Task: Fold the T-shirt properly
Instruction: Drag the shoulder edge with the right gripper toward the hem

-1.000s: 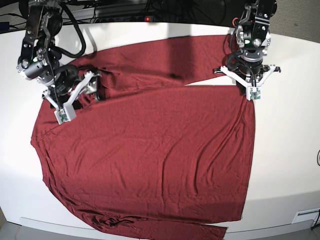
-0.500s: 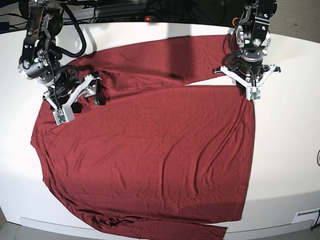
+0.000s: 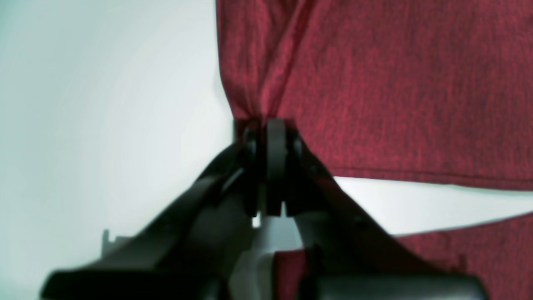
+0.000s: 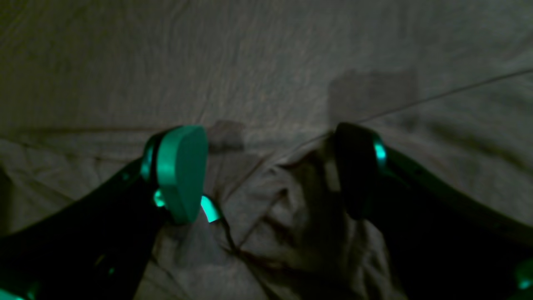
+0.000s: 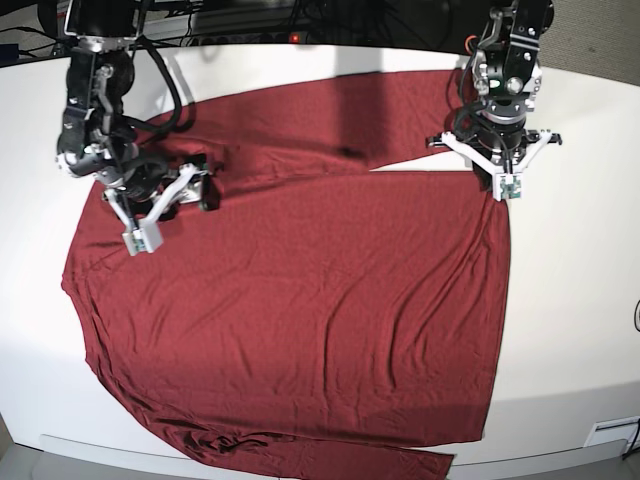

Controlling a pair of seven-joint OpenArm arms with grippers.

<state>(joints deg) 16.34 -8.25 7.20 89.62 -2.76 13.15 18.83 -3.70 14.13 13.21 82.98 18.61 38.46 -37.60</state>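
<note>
Left hand (image 3: 270,137) clamped on T-shirt (image 5: 300,300) | right hand (image 4: 270,166) spread

white table (image 5: 580,300), dark cables (image 5: 240,20) behind — bright light

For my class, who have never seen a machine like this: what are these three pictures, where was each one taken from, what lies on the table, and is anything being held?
This is a robot with two arms. One picture looks down from above; the other two come from cameras on each wrist, looking along the fingers. A dark red T-shirt lies spread on a white table. The left gripper, on the right from above, is shut on the shirt's edge; its wrist view shows cloth bunched between the closed jaws. The right gripper is open above wrinkled fabric and holds nothing.
</note>
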